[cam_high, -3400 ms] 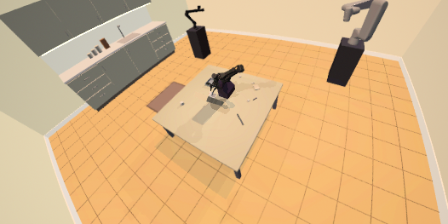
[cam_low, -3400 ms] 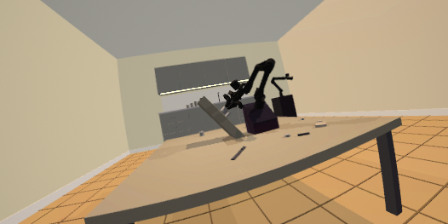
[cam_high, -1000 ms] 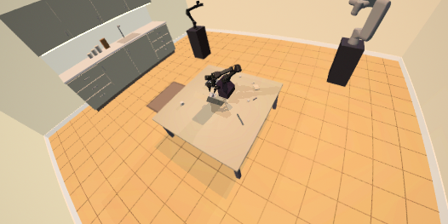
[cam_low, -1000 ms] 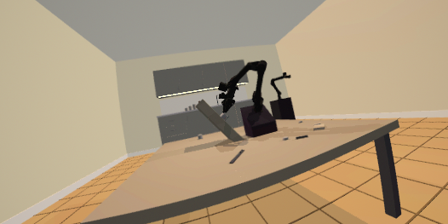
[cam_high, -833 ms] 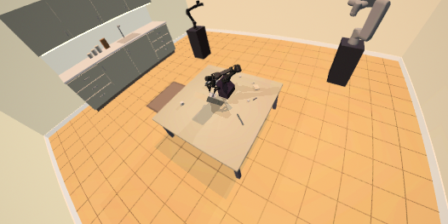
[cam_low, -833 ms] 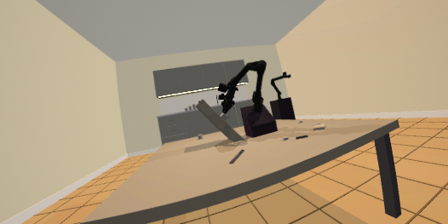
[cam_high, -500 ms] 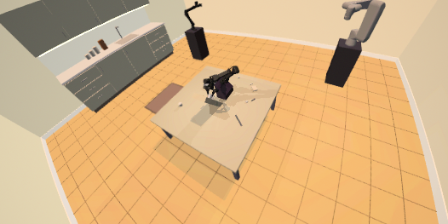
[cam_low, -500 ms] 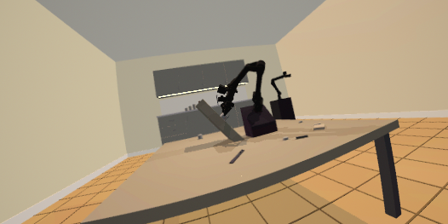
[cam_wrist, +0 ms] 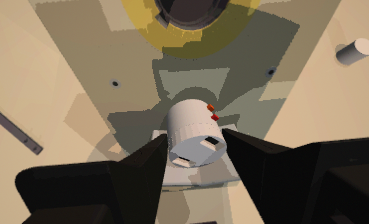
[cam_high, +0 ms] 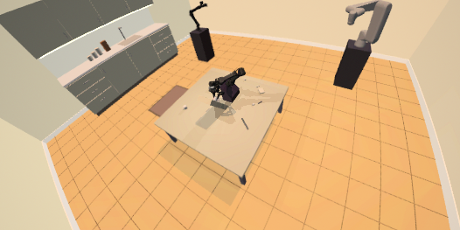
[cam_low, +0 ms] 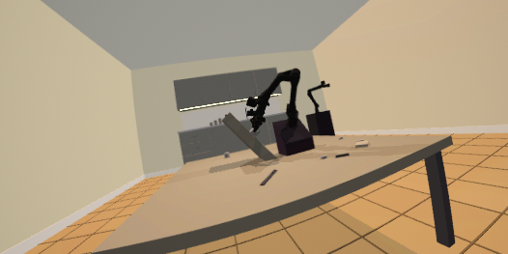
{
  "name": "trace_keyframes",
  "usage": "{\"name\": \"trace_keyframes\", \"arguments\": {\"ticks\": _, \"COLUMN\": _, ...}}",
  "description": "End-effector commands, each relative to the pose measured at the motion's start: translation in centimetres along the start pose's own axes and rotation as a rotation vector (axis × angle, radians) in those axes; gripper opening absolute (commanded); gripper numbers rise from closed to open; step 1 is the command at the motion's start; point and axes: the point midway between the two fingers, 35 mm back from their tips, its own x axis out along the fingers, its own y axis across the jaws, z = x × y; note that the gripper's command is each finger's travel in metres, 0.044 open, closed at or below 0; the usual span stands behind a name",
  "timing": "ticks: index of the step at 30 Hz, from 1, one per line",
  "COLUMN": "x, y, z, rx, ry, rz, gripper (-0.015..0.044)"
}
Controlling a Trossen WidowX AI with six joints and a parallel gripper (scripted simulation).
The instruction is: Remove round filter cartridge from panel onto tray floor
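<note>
The round white filter cartridge [cam_wrist: 195,132] has two dark slots on its face and small red tabs on its side. It is out of its socket [cam_wrist: 192,10], a dark hole with a yellow ring [cam_wrist: 145,25] in the sloping grey service panel [cam_wrist: 135,65] [cam_low: 243,134] [cam_high: 219,103]. It rests on a small white plate [cam_wrist: 220,177] lower down the panel. My gripper [cam_wrist: 194,136] [cam_low: 255,125] [cam_high: 214,94] straddles the cartridge, and both dark fingers press on its sides.
A small grey cylinder [cam_wrist: 355,51] lies on the table to the right of the panel. A dark flat bar [cam_wrist: 15,131] [cam_low: 268,177] [cam_high: 245,123] lies on the table to the left. The arm's dark base block [cam_low: 292,142] stands behind the panel.
</note>
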Motion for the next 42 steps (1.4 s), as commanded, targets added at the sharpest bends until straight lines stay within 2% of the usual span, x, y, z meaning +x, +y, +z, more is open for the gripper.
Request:
{"name": "trace_keyframes", "arguments": {"ticks": 1, "x": 0.0, "y": 0.0, "z": 0.0, "rx": -0.001, "ry": 0.0, "rz": -0.001, "gripper": 0.0153}}
{"name": "trace_keyframes", "arguments": {"ticks": 7, "x": -0.4, "y": 0.0, "z": 0.8, "rx": -0.001, "ry": 0.0, "rz": -0.001, "gripper": 0.0}}
{"name": "trace_keyframes", "arguments": {"ticks": 16, "x": -1.7, "y": -0.2, "z": 2.4, "rx": -0.001, "ry": 0.001, "rz": -0.004, "gripper": 0.0}}
{"name": "trace_keyframes", "arguments": {"ticks": 33, "x": -9.9, "y": -0.1, "z": 2.8, "rx": 0.001, "ry": 0.003, "rz": -0.005, "gripper": 0.0}}
{"name": "trace_keyframes", "arguments": {"ticks": 42, "x": -10.0, "y": -2.4, "z": 3.0, "rx": 0.0, "ry": 0.003, "rz": -0.006, "gripper": 0.0}}
